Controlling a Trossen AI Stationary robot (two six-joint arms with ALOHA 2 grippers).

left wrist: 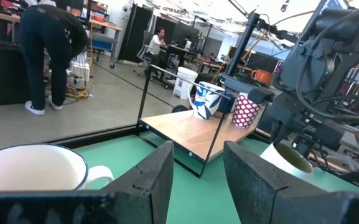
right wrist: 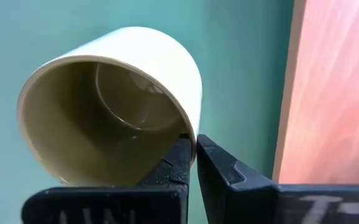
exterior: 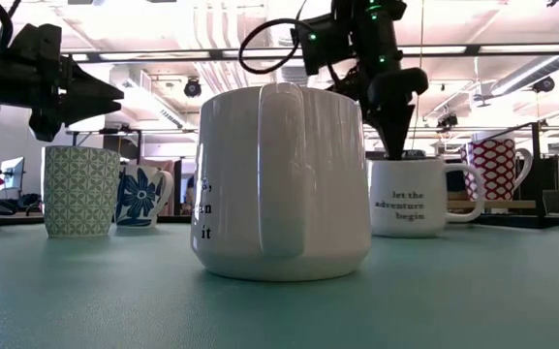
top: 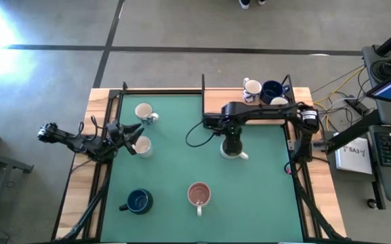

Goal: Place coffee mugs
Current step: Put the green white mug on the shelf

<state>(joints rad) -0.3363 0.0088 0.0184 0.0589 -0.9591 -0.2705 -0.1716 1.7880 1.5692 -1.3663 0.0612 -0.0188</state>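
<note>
On the green table mat (top: 181,163) the right gripper (top: 230,146) pinches the rim of a cream mug (right wrist: 114,99) near the mat's right middle; one finger is inside the mug, one outside the wall. The left gripper (top: 129,137) has its jaws apart, between two white mugs (top: 144,112) at the mat's left.

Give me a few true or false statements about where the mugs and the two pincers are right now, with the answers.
1. The right pincer grips the rim of a cream mug. True.
2. The left pincer holds a mug. False: it is open and empty, beside a white mug.
3. The pink mug stands on the green mat. True.
4. Both dark blue mugs are on the green mat. False: one dark blue mug is there; the other is on the wooden shelf.
</note>
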